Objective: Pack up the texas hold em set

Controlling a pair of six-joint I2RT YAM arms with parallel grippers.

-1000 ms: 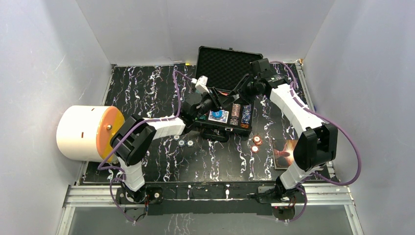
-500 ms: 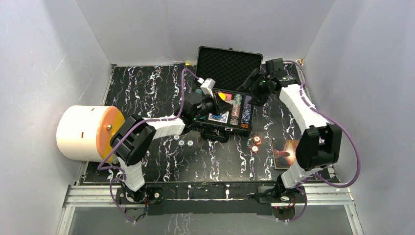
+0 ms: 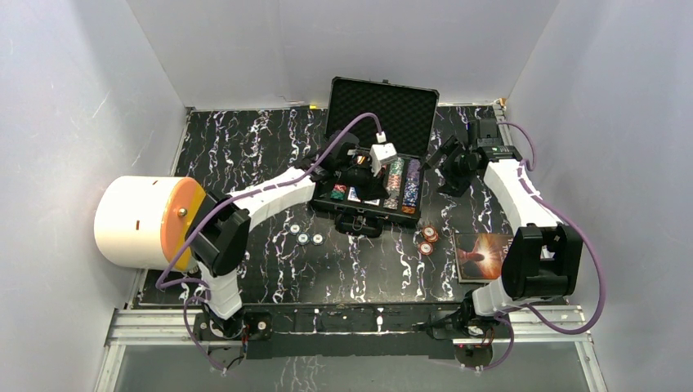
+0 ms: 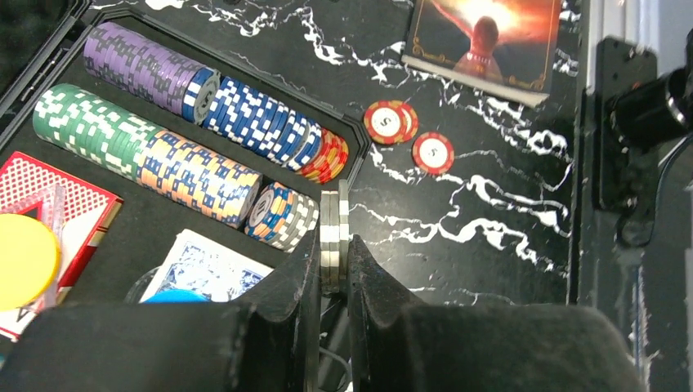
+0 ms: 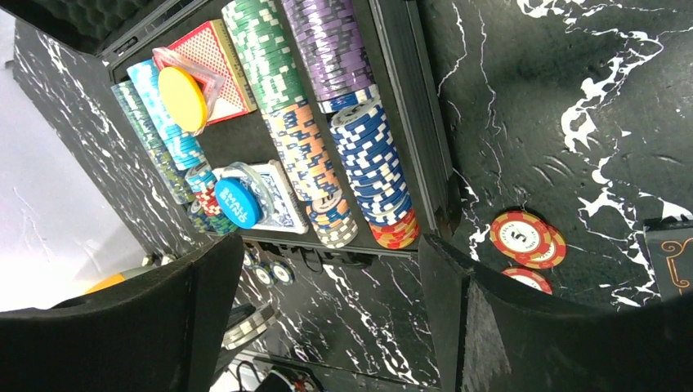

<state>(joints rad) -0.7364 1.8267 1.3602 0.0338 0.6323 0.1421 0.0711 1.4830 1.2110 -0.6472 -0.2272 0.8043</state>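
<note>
Case (image 3: pixel 384 110): open on the table, lid upright. Its tray lies below and to the left of the left gripper (image 4: pixel 333 249), and ahead and left of the right gripper (image 5: pixel 331 245).

Chip rows (image 4: pixel 188 167): two long rows lie ahead-left of the left gripper. The nearer row ends in leaning chips just left of the fingertips. The red deck (image 4: pixel 49 192), blue deck (image 4: pixel 208 265) and yellow disc (image 4: pixel 20 257) lie further left in the tray.

Left gripper: clamped on a thin stack of grey chips (image 4: pixel 332 224), held on edge. The stack hangs about over the tray's near wall.

Right gripper: fingers spread wide with nothing between them, off the case's right side.

Red chips (image 4: pixel 391 122): loose on the table, ahead-right of the left gripper and outside the tray.

Assessment: the step in hand is seating the grey stack at the end of the nearer row. Recommended:
- Shift left so the stack clears the wall.
- Keep the chips on edge, faces square across the row.
- Lower until they bear on the tray floor, press lightly against the leaning chips, then release.

Risk: a release over the wall would spill chips outside the tray.
</note>
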